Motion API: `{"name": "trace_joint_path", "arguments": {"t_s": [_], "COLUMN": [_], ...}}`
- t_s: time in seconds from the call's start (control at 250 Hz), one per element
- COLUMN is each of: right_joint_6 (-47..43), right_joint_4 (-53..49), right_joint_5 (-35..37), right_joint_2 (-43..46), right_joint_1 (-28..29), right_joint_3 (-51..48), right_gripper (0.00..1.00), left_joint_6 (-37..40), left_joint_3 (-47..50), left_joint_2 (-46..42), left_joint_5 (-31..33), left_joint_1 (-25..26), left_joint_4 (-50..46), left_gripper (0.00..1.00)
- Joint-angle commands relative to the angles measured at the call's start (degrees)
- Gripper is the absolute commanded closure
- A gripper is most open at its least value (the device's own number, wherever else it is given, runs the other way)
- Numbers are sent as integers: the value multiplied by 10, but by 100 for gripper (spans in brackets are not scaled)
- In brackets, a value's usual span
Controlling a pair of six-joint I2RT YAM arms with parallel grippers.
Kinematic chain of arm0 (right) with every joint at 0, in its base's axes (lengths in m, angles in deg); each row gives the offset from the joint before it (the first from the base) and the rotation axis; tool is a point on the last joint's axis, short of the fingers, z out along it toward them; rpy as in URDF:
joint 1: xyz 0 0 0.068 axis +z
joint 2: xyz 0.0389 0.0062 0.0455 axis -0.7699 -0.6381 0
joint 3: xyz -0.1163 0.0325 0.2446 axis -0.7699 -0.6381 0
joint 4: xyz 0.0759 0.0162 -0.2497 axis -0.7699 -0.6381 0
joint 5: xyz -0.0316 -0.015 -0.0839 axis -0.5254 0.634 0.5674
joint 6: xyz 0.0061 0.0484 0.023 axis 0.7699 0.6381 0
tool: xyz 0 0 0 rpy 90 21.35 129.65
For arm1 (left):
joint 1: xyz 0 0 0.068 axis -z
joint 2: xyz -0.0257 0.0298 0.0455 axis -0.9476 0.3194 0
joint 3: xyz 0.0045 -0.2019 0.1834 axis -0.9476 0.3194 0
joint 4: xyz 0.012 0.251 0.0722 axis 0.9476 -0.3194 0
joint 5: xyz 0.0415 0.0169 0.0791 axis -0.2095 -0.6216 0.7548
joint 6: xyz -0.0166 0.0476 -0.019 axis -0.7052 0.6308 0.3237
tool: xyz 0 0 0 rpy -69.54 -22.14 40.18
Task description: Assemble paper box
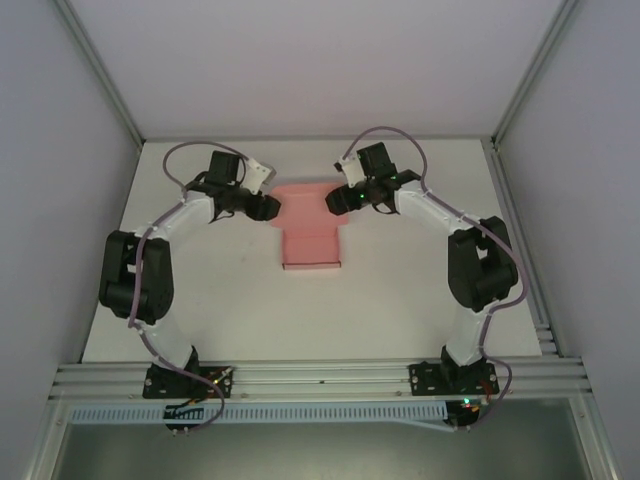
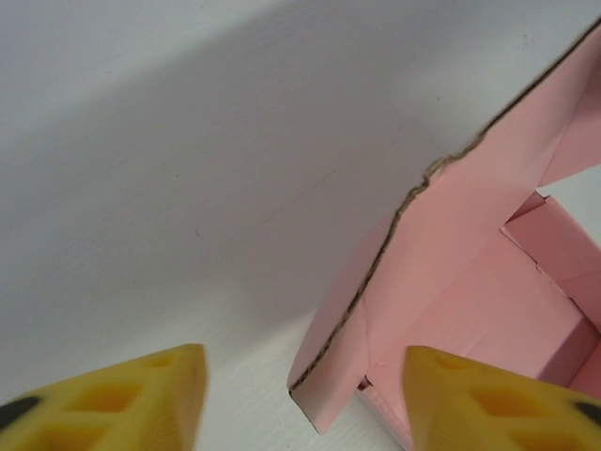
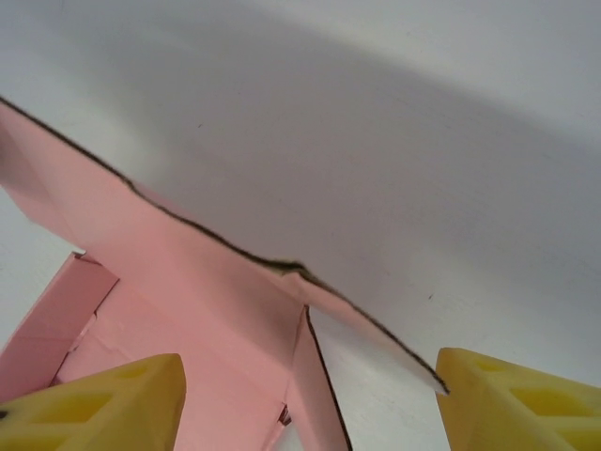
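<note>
The pink paper box (image 1: 310,236) lies partly folded mid-table, its wide back flaps raised between both grippers. My left gripper (image 1: 268,207) is at its far left corner and my right gripper (image 1: 340,200) at its far right corner. In the left wrist view the left gripper (image 2: 305,399) is open, and a corner flap (image 2: 343,371) of the box (image 2: 470,235) stands between its yellow fingers (image 2: 141,395). In the right wrist view the right gripper (image 3: 310,409) is open around a side flap (image 3: 319,395) of the box (image 3: 188,282). A flap tip (image 3: 394,343) reaches the right finger (image 3: 516,404).
The white table (image 1: 400,300) is bounded by a pale back wall close behind the box and by side walls. An aluminium rail (image 1: 320,380) carrying both arm bases runs along the near edge.
</note>
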Motion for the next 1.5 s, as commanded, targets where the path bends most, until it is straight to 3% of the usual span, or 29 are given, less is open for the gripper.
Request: {"name": "trace_joint_path", "arguments": {"t_s": [0.0,0.084,0.335,0.435,0.535,0.639,0.823,1.098,1.326,1.493], "right_joint_6": [-11,-11,-7,1,11,36,145,277,328,319], "right_joint_4": [-18,-17,-28,-30,-23,8,114,305,408,418], "right_joint_5": [-12,-21,-40,-25,25,106,280,340,376,379], "right_joint_2": [0,0,-5,1,16,42,69,76,59,39], "right_joint_1": [-2,-2,-1,0,10,32,69,94,119,130], "right_joint_3": [5,5,19,19,13,-2,-49,-127,-154,-158], "right_gripper": [39,44,84,90,94,96,92,97,97,97], "left_joint_6": [24,33,32,15,-32,-104,-209,-287,-372,-384], "left_joint_3": [-22,-22,-20,-19,-24,-33,-2,40,65,53], "left_joint_2": [8,5,3,-5,-18,-32,-58,-57,-27,6], "left_joint_5": [-35,-56,-59,-44,28,142,231,360,392,360], "left_joint_1": [-1,0,5,11,28,56,97,163,176,176], "left_joint_4": [-17,-17,-16,-6,9,23,91,213,311,349], "left_gripper": [51,56,100,100,100,100,100,100,100,100]}}
